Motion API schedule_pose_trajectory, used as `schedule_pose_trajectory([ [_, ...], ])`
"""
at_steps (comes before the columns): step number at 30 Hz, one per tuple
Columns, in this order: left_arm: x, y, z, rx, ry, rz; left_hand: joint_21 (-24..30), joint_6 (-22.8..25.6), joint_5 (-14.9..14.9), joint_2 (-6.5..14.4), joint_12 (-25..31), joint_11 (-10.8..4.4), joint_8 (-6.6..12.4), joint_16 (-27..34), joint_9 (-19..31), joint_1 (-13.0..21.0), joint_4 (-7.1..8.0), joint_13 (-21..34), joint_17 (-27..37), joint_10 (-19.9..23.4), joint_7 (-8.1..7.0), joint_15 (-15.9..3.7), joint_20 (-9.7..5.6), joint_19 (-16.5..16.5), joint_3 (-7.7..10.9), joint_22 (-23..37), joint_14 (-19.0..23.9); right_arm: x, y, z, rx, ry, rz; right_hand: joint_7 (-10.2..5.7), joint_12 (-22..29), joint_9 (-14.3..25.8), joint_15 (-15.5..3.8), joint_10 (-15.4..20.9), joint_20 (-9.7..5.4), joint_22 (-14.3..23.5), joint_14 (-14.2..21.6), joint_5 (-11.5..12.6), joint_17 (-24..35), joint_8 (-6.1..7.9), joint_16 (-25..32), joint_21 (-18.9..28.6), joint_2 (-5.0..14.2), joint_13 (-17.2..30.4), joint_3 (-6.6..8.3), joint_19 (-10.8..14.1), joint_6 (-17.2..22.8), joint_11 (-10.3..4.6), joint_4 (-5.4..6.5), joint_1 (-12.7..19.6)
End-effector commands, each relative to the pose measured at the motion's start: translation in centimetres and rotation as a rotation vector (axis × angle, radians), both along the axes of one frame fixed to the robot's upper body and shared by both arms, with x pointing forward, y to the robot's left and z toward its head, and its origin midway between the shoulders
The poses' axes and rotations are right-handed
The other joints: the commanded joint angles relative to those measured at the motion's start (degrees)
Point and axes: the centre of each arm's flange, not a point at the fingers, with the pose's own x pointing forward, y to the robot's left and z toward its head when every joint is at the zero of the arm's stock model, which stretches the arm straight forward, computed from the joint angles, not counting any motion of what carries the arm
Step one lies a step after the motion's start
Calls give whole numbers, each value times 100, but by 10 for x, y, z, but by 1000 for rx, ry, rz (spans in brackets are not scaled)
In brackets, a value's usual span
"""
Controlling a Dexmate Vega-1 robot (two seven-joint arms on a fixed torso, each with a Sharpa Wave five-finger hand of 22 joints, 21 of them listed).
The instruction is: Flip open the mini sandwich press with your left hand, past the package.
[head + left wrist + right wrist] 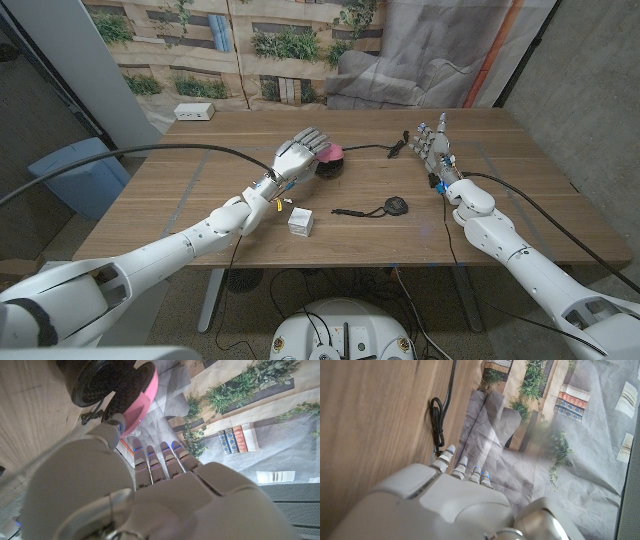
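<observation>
Left hand, fingers spread and grasping nothing, hovers at the mini sandwich press (pink lid, black base), which sits beyond the white package; contact with the lid seems likely but is obscured. A shallow fingertip purchase could push the press away instead of opening it. Right hand stands released, well right of the press.

My left hand is raised at the middle of the table, just left of the sandwich press, with the package nearer me below my wrist. A stopwatch lies right of the package, and my right hand stands beyond it, near a coiled cable.
</observation>
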Motion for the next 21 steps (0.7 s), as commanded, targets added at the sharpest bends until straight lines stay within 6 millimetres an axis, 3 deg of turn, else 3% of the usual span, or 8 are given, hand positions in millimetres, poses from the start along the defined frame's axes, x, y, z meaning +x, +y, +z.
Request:
schedule_pose_trajectory([
  [1,1,-3,7,5,-20,-5,-11,55,-6,1,-8,1,-22,-4,22,64,16,8,12,26,-6,-392,-191,63,-36,7,66,0,0,0,0,0,0,-12,30,29,-118,-34,40,22,-49,40,22,23,17,23,513,32,-41,1,-39,21,9,19],
  [21,5,-3,22,3,-58,-8,-12,142,-7,8,-12,14,-35,-3,24,114,28,8,13,29,0,-391,-200,65,-115,8,83,0,0,0,0,0,0,-1,30,29,-118,-35,43,22,-50,40,22,23,16,24,514,32,-41,2,-38,22,9,19],
])
